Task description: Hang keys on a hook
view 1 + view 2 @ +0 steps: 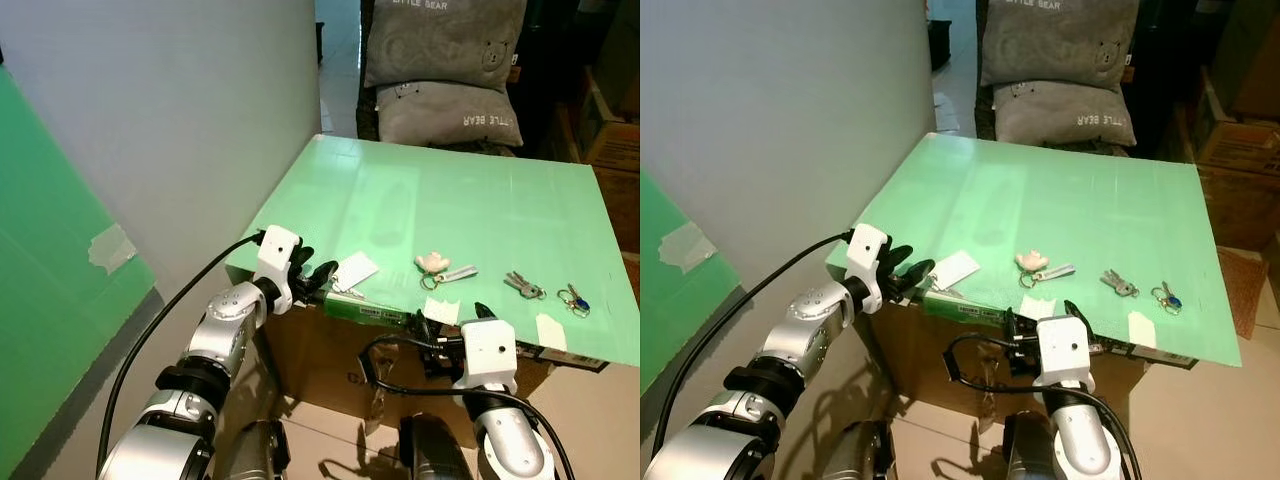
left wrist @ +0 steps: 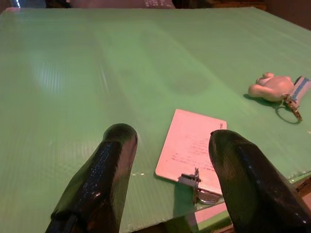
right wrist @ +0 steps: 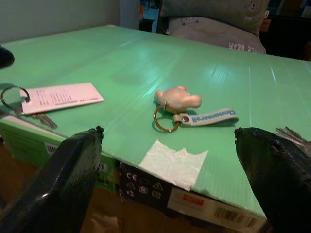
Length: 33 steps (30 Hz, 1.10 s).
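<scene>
The left gripper (image 1: 318, 277) is spread wide at the green table's (image 1: 480, 200) near edge, just before the white tag with keys (image 1: 352, 272). The right gripper (image 1: 450, 322) is also spread, at the same edge near the pink keychain (image 1: 433, 263).

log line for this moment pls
left gripper: open, at card key tag | right gripper: open, facing plush keyring | nothing held
</scene>
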Motion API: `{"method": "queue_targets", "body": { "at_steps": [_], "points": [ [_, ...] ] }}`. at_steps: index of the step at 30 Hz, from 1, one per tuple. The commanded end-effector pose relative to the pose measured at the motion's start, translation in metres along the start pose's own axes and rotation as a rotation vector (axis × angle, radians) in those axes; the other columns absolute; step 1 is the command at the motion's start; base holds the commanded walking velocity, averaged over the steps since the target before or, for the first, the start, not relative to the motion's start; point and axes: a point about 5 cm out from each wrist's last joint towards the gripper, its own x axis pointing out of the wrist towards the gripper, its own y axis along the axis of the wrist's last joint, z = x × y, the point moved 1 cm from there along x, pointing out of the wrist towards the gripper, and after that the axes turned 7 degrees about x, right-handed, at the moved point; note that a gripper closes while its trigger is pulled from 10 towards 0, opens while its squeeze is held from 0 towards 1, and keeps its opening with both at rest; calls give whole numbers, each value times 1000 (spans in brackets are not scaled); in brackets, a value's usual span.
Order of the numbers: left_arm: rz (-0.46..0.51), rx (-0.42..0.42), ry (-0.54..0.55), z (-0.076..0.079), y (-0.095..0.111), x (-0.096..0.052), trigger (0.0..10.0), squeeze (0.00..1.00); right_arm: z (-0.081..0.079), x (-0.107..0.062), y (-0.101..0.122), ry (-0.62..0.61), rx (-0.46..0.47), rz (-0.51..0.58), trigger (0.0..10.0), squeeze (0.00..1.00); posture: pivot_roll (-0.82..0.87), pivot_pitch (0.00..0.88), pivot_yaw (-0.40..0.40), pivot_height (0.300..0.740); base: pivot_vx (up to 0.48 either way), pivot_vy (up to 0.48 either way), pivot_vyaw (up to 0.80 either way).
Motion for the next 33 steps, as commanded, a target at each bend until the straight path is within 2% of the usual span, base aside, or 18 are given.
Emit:
{"method": "queue_targets", "body": {
  "at_steps": [1, 2, 7, 12, 25, 33],
  "points": [
    [11, -41, 0, -3, -3, -5, 10000, 0, 0, 0, 5, 5, -1, 12, 10000, 0, -221, 50, 108, 626, 0, 0, 0],
    [22, -71, -21, 0, -2, -5, 10000, 0, 1, 0, 5, 6, -4, 10, 10000, 0, -219, 50, 106, 626, 0, 0, 0],
    [9, -59, -29, 3, -7, -5, 10000, 0, 1, 1, 5, 11, -5, 7, 10000, 0, -218, 52, 102, 626, 0, 0, 0],
    [-38, -32, -29, 7, -17, -5, 10000, 0, -10, 0, 6, 97, 15, 0, 10000, 0, -219, 53, 99, 626, 0, 0, 0],
    [-62, -22, -31, 7, -24, -11, 10000, 0, -11, -2, 0, 137, 12, -35, 10000, 0, -215, 45, 84, 626, 0, 0, 0],
    [-77, -21, -28, 9, -29, -12, 10000, 0, -10, 3, -1, 152, 4, -39, 10000, 0, -200, 32, 75, 626, 0, 0, 0]
  ]
}}
